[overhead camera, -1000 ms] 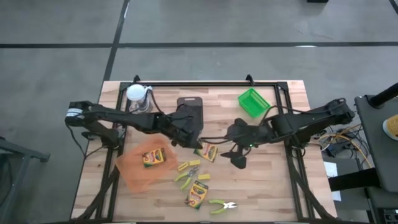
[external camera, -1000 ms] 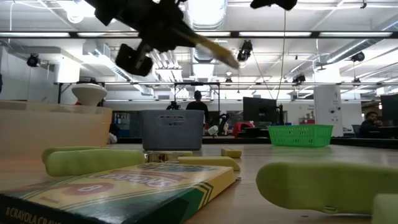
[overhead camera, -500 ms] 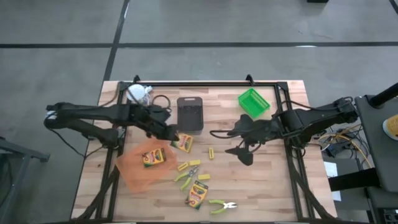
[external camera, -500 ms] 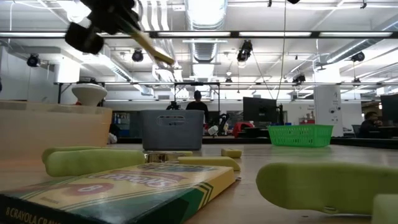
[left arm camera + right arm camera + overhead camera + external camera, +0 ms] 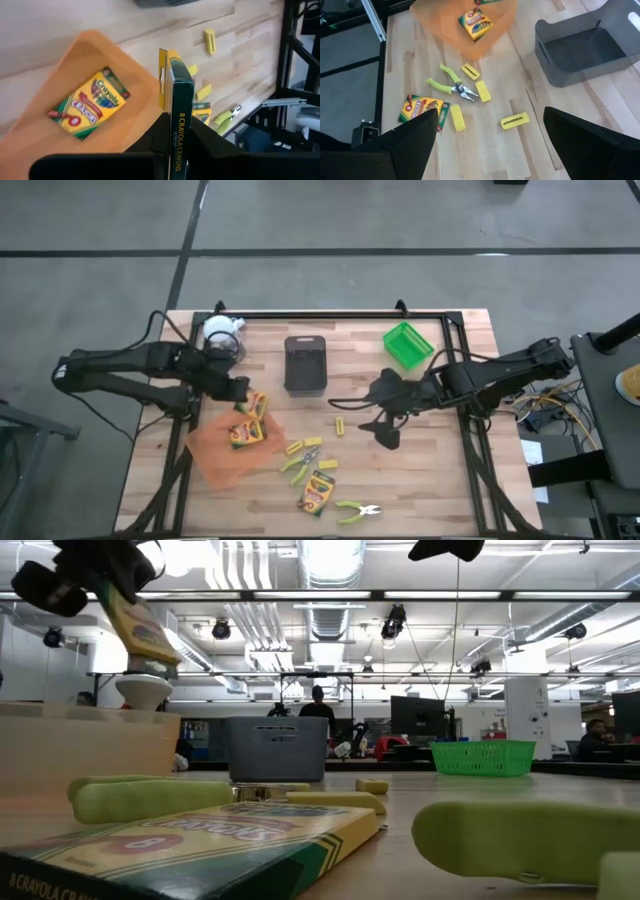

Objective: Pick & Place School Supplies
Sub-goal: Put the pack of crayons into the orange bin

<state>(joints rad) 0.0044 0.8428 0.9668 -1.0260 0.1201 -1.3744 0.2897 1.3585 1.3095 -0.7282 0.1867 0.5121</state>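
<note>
Above the orange tray [image 5: 215, 460] at left-centre, the left gripper [image 5: 243, 397] clamps a crayon box [image 5: 255, 406]; next comes lowering and release. Right gripper [image 5: 388, 430] hangs wide, empty, mid-table.

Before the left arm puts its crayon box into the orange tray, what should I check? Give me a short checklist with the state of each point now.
1. Left gripper shut on the held crayon box: ok.
2. Held box above the orange tray: ok, over its edge.
3. Room in the tray beside the crayon box already inside: ok.
4. Right gripper open, empty and away from the tray: ok.
5. Box hanging level: not ok, it stands on edge.
6. Height above the tray floor: cannot tell.
</note>
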